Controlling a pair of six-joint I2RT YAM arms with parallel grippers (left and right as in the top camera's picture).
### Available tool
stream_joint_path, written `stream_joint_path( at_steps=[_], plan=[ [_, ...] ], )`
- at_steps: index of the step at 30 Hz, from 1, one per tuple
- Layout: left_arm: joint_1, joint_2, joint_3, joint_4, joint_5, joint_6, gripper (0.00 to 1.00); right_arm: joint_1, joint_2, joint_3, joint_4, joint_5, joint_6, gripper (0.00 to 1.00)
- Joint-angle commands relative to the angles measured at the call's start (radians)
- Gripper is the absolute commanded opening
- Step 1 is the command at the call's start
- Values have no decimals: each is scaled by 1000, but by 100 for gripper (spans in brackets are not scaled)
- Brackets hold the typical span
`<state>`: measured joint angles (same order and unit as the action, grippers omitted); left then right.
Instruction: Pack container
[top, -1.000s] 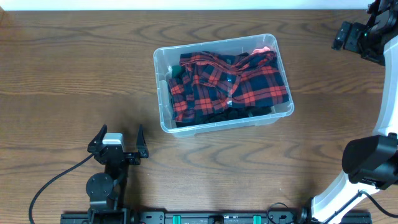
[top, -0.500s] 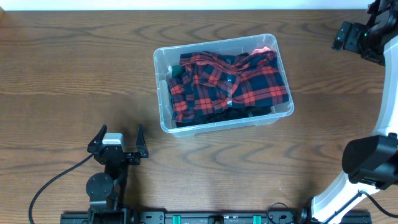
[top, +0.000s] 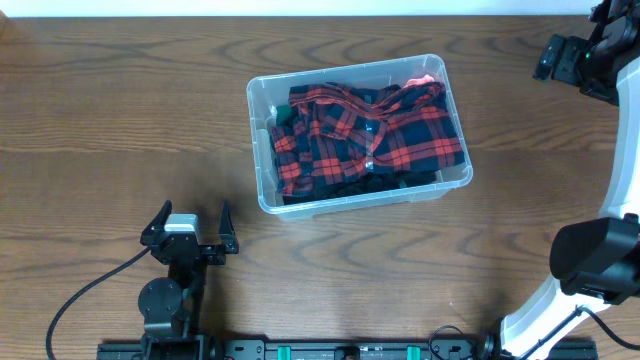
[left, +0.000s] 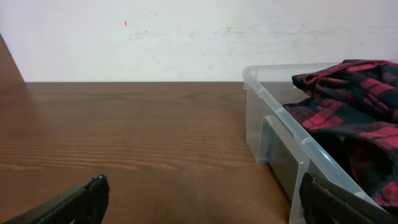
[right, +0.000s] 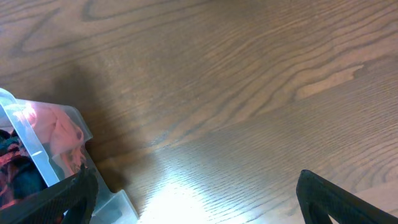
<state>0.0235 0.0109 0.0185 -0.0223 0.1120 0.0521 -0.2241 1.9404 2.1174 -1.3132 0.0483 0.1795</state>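
We log no change since a second ago, container (top: 258, 100) at frame centre, plaid shirt (top: 400, 135) inside, left gripper (top: 192, 213) lower left, released, right gripper (right: 196, 199) upper right, fingers spread.

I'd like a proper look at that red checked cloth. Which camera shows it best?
Overhead: the checked cloth lies in full view in the container. Left wrist catches only one side; right wrist, barely a sliver.

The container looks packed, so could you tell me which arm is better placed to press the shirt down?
Probably left: the left pincer, open, sits nearer the container, facing its wall. The right pincer is off by the table's far corner.
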Motion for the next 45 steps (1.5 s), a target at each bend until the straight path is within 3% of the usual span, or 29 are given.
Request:
stream_joint_path(
  at_steps=[1,9,16,19,24,29,34,38,45],
  plan=[
    [3,-5,-14,-40,4,-5,98,29,-29,-3,-1,0,14,99],
    [3,-5,-14,-39,4,-5,98,154,-217,-96,1,0,14,99],
    [3,-5,-14,-39,4,-5,98,259,-496,-447,8,23,0,99],
    [3,-5,-14,-39,4,-5,98,250,-623,-609,55,-51,5,99],
    [3,-5,-14,-39,4,-5,98,223,-871,-921,446,-198,-17,99],
    [3,-5,-14,-39,4,-5,98,224,-1125,-1283,978,-409,-219,99],
    [3,-5,-14,-39,4,-5,98,224,-1349,-1601,1308,-418,-241,99],
    [3,-5,-14,-39,4,-5,98,224,-1503,-1793,1410,-378,-240,99],
    [3,-5,-14,-39,4,-5,98,218,-1764,-2012,1415,-217,-176,99]
  ],
)
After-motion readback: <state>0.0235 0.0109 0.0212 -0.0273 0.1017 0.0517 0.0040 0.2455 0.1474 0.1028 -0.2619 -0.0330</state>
